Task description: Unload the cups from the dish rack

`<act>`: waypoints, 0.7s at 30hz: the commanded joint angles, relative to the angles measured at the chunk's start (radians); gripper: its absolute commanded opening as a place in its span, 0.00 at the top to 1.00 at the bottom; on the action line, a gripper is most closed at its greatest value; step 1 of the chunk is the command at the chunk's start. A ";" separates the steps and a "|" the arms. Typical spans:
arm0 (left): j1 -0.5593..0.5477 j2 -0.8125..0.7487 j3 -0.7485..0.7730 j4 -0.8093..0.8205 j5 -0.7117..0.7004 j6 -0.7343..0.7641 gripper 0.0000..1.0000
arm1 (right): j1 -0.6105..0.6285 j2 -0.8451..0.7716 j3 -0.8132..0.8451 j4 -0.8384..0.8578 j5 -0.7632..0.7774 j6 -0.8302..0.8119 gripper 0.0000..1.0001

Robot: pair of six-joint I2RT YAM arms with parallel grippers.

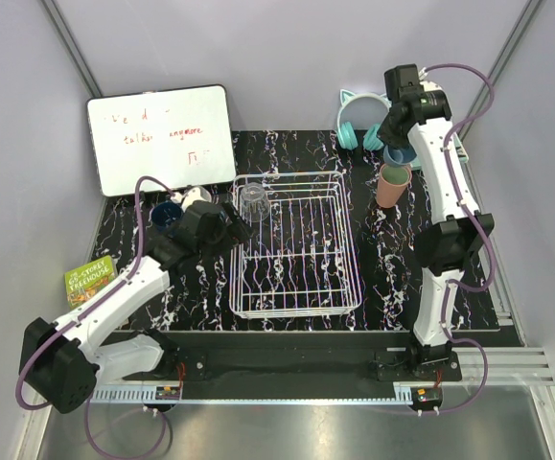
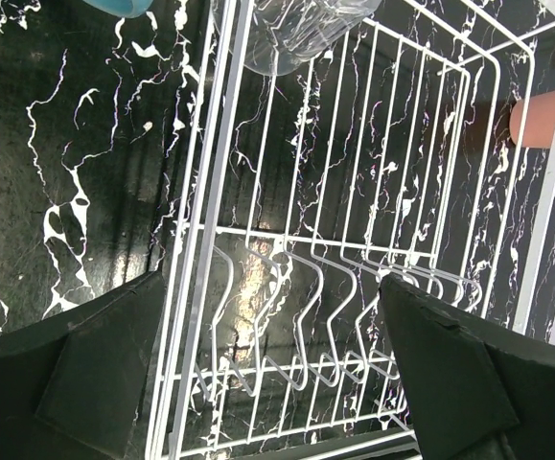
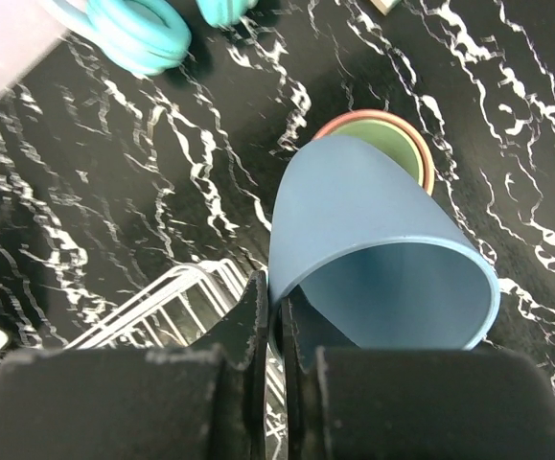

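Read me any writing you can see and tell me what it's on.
Whiteboard: red handwriting, roughly "talks anymore"; the rest is too faint.
Green book: "STOREY TREEHOUSE"; the number before it is too small.
No other text.

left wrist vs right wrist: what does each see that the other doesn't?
Left wrist only: clear glass in a corner of the dish rack, left gripper open over the rack. Right wrist only: right gripper pinching the light-blue cup by its wall, sage-green cup, teal headphones. Both: the rack, the salmon-pink cup, the black marbled table.
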 commanded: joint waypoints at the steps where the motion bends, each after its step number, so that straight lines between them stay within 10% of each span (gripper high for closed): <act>1: -0.002 0.011 0.005 0.013 0.010 -0.001 0.01 | 0.002 -0.027 -0.059 0.010 0.032 0.006 1.00; 21: -0.002 0.037 -0.002 0.013 0.020 -0.005 0.01 | -0.034 -0.033 -0.237 0.159 0.013 -0.023 1.00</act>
